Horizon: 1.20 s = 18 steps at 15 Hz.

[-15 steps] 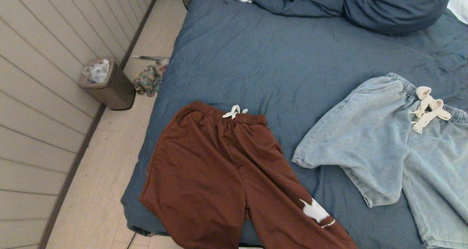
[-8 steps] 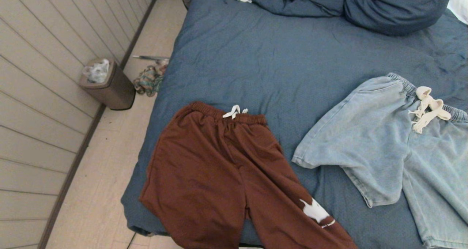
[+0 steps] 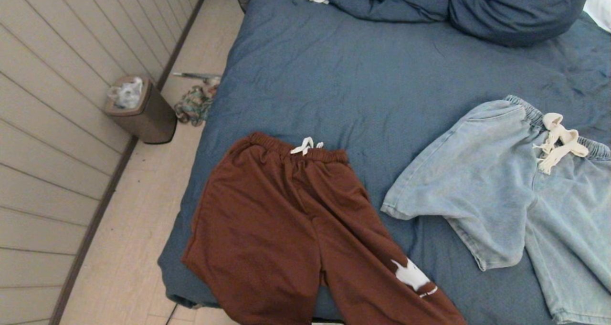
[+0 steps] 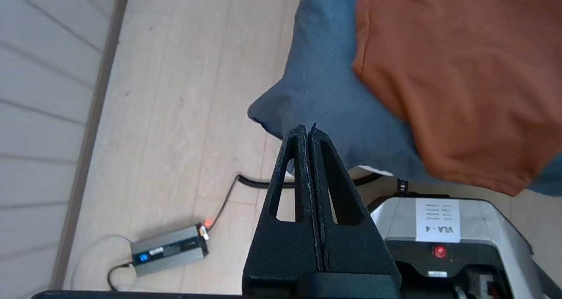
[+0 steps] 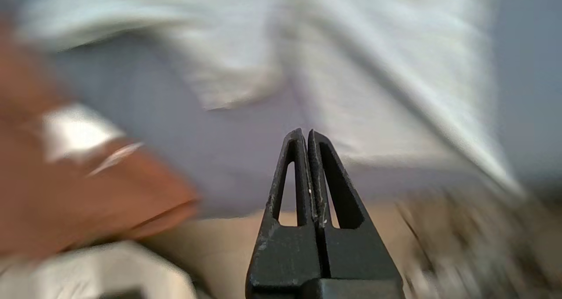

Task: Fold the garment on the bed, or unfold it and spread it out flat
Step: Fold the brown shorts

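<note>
Nothing on the bed has shifted since the earlier head frames; both garments lie as before. Nearest, left claw (image 4: pixel 308 130) hangs over the bed's near corner and pale plank floor, black fingers pressed together, holding nothing. Right claw (image 5: pixel 306 134) likewise pressed together and empty, above the near edge of the bed between the two garments. Rust-brown soft knit sweatpants (image 3: pixel 286 229) lie flat at the near left of the bed, legs running off the near edge, white print on one leg, white drawstring at the elastic waistband. Just right, apart from them, pale blue washed-denim shorts (image 3: pixel 501 191) lie spread, cream drawstring knotted at the gathered waist. Wide bed with wrinkled slate-blue cover (image 3: pixel 382 77) fills the middle and right of the head view; bunched blue duvet (image 3: pixel 477 5) at the far end. Left on the floor: brown square bin (image 3: pixel 141 108) against the cream panelled wall (image 3: pixel 47 100).
</note>
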Tool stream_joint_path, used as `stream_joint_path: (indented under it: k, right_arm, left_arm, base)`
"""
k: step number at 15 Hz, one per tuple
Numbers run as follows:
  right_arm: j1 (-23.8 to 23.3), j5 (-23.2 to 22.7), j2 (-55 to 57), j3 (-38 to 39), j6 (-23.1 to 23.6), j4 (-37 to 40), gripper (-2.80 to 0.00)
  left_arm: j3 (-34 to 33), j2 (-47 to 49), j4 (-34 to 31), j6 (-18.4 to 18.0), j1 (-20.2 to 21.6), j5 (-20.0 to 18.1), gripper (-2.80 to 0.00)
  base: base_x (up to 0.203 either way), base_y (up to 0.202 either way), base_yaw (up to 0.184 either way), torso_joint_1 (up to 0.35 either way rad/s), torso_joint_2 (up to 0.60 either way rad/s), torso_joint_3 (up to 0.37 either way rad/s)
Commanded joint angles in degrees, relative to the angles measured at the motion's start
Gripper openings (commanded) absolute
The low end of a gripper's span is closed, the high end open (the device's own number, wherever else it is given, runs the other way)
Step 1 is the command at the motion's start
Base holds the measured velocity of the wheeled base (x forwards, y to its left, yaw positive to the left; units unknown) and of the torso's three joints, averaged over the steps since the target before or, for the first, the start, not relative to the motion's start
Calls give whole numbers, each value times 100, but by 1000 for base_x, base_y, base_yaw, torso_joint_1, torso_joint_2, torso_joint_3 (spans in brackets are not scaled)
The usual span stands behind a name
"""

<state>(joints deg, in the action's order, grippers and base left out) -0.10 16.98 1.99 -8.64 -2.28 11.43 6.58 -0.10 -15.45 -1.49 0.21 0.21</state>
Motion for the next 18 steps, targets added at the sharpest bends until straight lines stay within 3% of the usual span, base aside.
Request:
stream_joint_path:
  k: [1,4,6,9,10,13,14,16,18]
  right_arm:
    - [17,-1369,-276,439,486,-578,-280]
    - [19,-1871,-269,749,628,-773,-280]
    - [19,-1909,-269,758,764,-826,-280]
    - [19,-1857,-269,766,437,-841,-280]
    - [19,-1821,-269,776,403,-870,-280]
    - [19,-1821,-269,785,403,-888,-280]
    - [19,-1830,-269,785,403,-888,-280]
    - [27,-1838,-269,786,419,-916,-280]
    - [27,-1838,-269,793,421,-949,-280]
  left_arm:
    - [-153,27,142,-159,-3,-12,-280]
    - [-157,27,156,-167,-3,-13,-280]
    - [-157,27,156,-167,-3,-13,-280]
    - [-157,21,183,-47,-10,20,-280]
    - [-157,19,202,131,-12,58,-280]
    - [-166,27,235,133,-3,67,-280]
    - [-239,30,346,119,-7,64,-280]
    - [-594,33,1398,-65,-6,14,-280]
    - [-671,28,1480,-139,-12,-12,-280]
  base:
    - [0,0,0,0,0,0]
    - [0,0,0,0,0,0]
    - [0,0,0,0,0,0]
    - [0,0,0,0,0,0]
    - [0,0,0,0,0,0]
    - [0,0,0,0,0,0]
    - [0,0,0,0,0,0]
    - [0,0,0,0,0,0]
    - [0,0,0,0,0,0]
